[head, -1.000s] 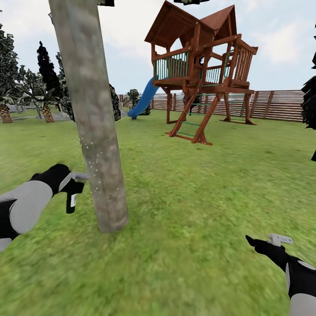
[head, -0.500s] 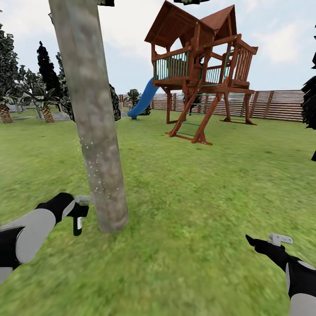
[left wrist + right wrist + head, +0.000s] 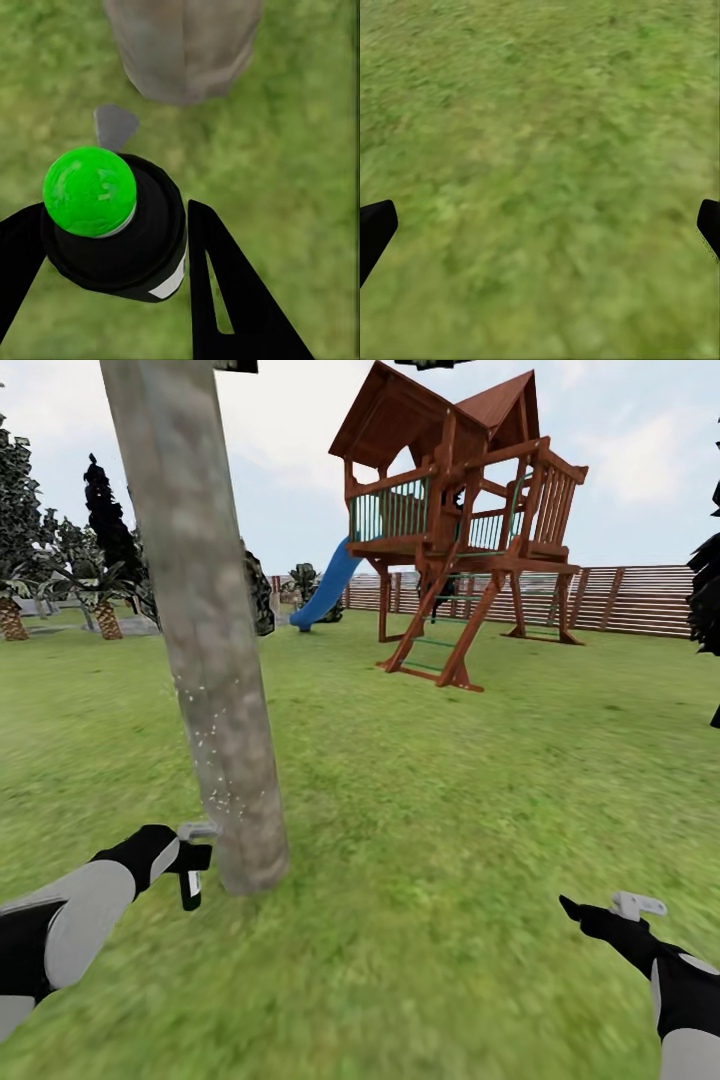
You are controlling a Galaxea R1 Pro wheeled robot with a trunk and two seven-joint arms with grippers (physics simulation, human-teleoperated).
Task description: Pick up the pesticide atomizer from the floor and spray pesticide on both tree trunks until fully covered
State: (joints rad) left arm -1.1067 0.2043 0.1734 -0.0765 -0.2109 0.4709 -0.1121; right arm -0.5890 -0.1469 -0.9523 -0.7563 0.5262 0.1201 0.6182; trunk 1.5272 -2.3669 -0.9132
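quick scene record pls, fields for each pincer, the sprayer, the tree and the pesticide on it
left pincer: shut on the pesticide atomizer, low beside the trunk base
right pincer: open, nothing held, over the lawn
pesticide atomizer: black body, green cap, grey nozzle pointing at the trunk
tree trunk: pale grey-brown, close ahead on the robot's left
pesticide: whitish speckles on the lower trunk, upper trunk looks bare
background: wooden play tower, slatted fence

Lawn [image 3: 450,780], fence [image 3: 640,600] (w/ playhouse [image 3: 455,510])

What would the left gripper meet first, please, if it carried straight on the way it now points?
Most likely the tree trunk: the left gripper, shut on the pesticide atomizer, points at the trunk's base, with little grass between.
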